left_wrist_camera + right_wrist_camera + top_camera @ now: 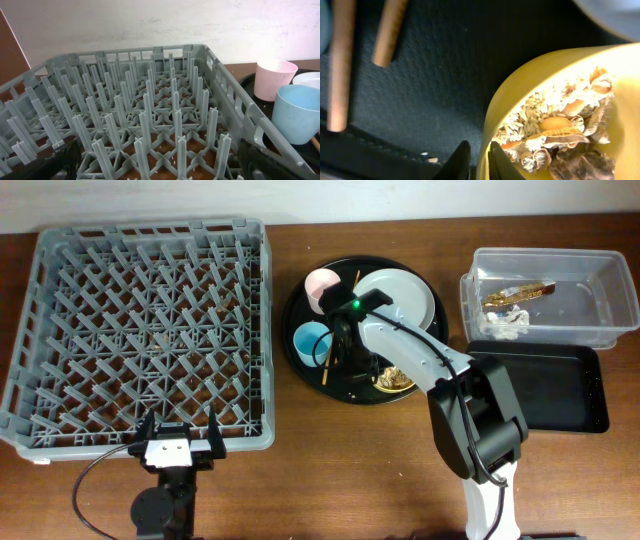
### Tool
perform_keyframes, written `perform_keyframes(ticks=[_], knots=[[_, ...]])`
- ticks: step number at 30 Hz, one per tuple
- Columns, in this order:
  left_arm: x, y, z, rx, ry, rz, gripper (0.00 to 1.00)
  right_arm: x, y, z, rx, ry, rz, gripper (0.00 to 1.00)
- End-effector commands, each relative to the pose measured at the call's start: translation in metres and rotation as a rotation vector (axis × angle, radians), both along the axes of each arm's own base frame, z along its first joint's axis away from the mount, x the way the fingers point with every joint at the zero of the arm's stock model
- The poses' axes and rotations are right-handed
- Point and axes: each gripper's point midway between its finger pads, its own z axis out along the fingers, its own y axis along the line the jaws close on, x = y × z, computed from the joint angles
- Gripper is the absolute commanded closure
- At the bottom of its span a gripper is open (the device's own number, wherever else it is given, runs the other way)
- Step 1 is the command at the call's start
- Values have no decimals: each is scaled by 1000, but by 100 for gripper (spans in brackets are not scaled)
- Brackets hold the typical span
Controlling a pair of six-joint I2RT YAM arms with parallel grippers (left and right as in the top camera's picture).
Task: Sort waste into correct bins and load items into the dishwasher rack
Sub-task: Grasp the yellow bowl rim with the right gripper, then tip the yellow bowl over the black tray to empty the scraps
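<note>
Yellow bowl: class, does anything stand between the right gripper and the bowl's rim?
Nothing visible does. In the right wrist view the right gripper straddles the yellow bowl at its rim, one finger outside, one on the side of the food scraps.

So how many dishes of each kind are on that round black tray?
Cups: 2 (pink cup, light-blue cup)
Plates: 1 (pale plate)
Bowls: 1 (yellow bowl)
Chopsticks: 2 (wooden chopsticks)
Total: 6

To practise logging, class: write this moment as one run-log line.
right gripper: astride yellow bowl rim, grip unclear | left gripper: open, by dishwasher rack | bowl: holds food scraps
</note>
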Motion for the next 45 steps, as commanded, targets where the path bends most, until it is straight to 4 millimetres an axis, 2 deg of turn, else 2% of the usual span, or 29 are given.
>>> perform_keyframes(ticks=[1, 3, 5, 8, 9, 11, 14, 16, 22, 25, 29, 31, 33, 36, 39, 45], knots=[[0, 0, -2, 18, 3, -6, 1, -6, -4, -3, -8, 9, -15, 96], [0, 0, -2, 18, 3, -6, 1, -4, -3, 1, -2, -1, -16, 96], [0, 0, -2, 18, 3, -6, 1, 2, 0, 17, 13, -27, -15, 96], [0, 0, -2, 18, 3, -6, 1, 9, 4, 68, 54, -100, -5, 96], [0, 0, -2, 18, 3, -6, 1, 9, 4, 92, 70, -130, 6, 96], [0, 0, -2, 18, 3, -6, 1, 1, -10, 133, 97, -183, -15, 96], [0, 0, -2, 18, 3, -6, 1, -17, -42, 165, 98, -186, -57, 96], [0, 0, -2, 18, 3, -6, 1, -36, -66, 176, 105, -128, -65, 96], [0, 0, -2, 18, 3, -6, 1, -67, -128, 173, 267, -54, -79, 96], [0, 0, -2, 18, 3, -6, 1, -75, -159, 158, 435, -71, -114, 96], [0, 0, -2, 18, 3, -6, 1, -62, -195, 138, 643, -185, -250, 96], [0, 0, -2, 18, 3, -6, 1, -53, -211, 139, 725, -266, -315, 96], [0, 0, -2, 18, 3, -6, 1, -46, -228, 140, 736, -332, -347, 96], [0, 0, -2, 18, 3, -6, 1, -41, -245, 139, 746, -398, -373, 96], [0, 0, -2, 18, 3, -6, 1, -37, -250, 138, 815, -448, -392, 96], [0, 0, -2, 18, 3, -6, 1, -37, -265, 123, 932, -487, -459, 96]])
